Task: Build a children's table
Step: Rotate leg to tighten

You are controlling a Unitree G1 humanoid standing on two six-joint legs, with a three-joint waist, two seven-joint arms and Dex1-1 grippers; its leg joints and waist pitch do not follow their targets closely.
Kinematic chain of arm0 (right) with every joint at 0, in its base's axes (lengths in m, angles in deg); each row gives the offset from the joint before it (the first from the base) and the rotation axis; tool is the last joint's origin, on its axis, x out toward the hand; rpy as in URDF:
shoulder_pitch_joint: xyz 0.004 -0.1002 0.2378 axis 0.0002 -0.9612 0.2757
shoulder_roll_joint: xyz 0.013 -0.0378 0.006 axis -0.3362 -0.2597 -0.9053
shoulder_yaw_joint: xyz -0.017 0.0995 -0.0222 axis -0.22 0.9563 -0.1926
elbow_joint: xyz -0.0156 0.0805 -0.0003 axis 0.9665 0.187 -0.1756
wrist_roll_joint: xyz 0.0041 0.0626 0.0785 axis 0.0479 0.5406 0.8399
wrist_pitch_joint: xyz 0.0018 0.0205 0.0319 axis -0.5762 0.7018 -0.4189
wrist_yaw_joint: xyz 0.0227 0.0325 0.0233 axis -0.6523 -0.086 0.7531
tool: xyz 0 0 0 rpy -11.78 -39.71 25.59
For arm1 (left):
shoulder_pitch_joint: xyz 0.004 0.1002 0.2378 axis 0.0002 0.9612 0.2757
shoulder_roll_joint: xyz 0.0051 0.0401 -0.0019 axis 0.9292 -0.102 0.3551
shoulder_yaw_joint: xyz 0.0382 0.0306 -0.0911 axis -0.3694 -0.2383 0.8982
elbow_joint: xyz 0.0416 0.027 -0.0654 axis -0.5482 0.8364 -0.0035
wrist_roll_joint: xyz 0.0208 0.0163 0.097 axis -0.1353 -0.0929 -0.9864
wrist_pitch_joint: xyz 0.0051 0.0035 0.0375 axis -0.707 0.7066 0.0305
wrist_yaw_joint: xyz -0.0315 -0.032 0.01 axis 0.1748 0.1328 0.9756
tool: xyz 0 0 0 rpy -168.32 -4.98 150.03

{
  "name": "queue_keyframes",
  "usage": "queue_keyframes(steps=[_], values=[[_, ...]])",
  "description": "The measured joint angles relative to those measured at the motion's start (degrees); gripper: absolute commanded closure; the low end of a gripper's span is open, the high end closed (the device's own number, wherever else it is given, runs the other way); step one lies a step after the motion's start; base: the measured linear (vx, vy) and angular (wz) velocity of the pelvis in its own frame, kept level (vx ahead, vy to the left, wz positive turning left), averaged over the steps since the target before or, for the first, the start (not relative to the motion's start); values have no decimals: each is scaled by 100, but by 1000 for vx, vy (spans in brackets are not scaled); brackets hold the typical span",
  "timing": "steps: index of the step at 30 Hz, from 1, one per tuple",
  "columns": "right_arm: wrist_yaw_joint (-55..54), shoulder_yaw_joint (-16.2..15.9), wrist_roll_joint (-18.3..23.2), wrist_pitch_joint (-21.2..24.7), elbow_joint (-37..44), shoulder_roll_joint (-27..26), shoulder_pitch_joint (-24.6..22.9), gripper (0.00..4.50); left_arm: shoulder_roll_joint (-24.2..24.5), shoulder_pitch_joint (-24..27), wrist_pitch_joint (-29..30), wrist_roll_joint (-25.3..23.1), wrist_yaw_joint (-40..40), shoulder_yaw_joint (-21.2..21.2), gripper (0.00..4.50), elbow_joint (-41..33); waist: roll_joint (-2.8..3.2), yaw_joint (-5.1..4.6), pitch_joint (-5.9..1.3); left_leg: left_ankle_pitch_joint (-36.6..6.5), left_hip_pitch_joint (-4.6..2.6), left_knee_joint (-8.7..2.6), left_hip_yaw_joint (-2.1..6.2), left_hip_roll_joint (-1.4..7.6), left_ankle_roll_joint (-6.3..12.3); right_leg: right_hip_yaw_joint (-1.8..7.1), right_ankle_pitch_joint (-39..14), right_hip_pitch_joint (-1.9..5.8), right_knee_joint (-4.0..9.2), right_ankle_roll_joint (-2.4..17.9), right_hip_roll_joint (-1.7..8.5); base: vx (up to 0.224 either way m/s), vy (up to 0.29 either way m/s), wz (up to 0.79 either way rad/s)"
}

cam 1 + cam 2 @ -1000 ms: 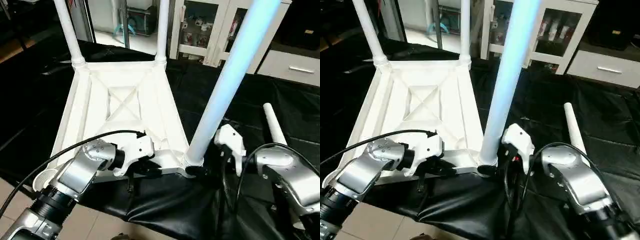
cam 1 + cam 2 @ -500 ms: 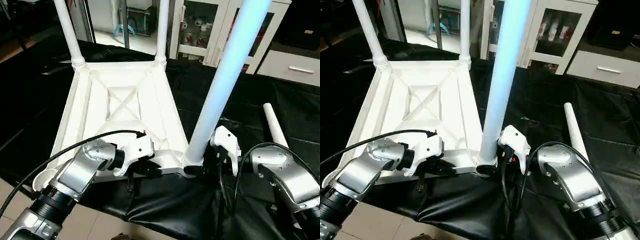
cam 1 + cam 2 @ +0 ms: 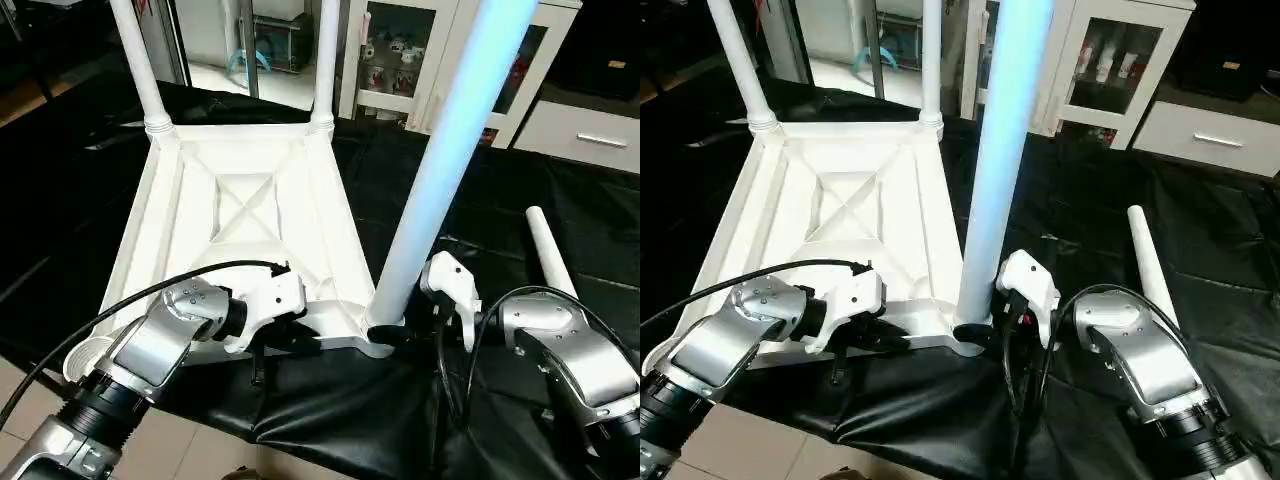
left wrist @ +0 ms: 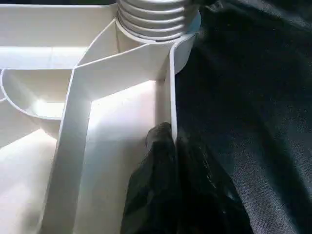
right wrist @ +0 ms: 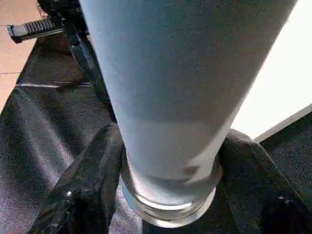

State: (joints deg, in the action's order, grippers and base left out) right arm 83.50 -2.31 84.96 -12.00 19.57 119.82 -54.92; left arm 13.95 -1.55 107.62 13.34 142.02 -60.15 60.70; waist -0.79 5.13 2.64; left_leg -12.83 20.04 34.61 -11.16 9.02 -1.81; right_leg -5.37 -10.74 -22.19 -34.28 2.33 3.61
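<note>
With the tabletop (image 3: 250, 220) lying upside down on the black-covered work table (image 3: 480, 200), two legs (image 3: 140, 65) already stand up out of its far corners. Left gripper (image 4: 173, 146) is pinched tight on the tabletop's near rim. Right gripper (image 5: 168, 161) sits at the near right corner with a finger on each side of the third leg (image 3: 440, 170), right at its base; can't tell if it's really squeezing. Fourth leg (image 3: 548, 250) lies loose on the cloth off to the right.
</note>
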Motion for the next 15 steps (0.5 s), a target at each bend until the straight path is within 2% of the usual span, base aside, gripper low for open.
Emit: queue_keyframes(steps=[10,15], values=[[-8,45,-21,-183,-36,-37,-120,194,8,14,37,3,10,-12,450,-30,2,-1,-1,0,-4,7,0,1,0,0,0,5,-6,0,0,0,0,0],[-239,112,-17,-204,-299,-356,-129,196,32,20,123,0,-34,9,450,-28,-4,-47,-6,4,-14,14,0,9,-8,0,3,30,-12,4,-5,0,0,0]])
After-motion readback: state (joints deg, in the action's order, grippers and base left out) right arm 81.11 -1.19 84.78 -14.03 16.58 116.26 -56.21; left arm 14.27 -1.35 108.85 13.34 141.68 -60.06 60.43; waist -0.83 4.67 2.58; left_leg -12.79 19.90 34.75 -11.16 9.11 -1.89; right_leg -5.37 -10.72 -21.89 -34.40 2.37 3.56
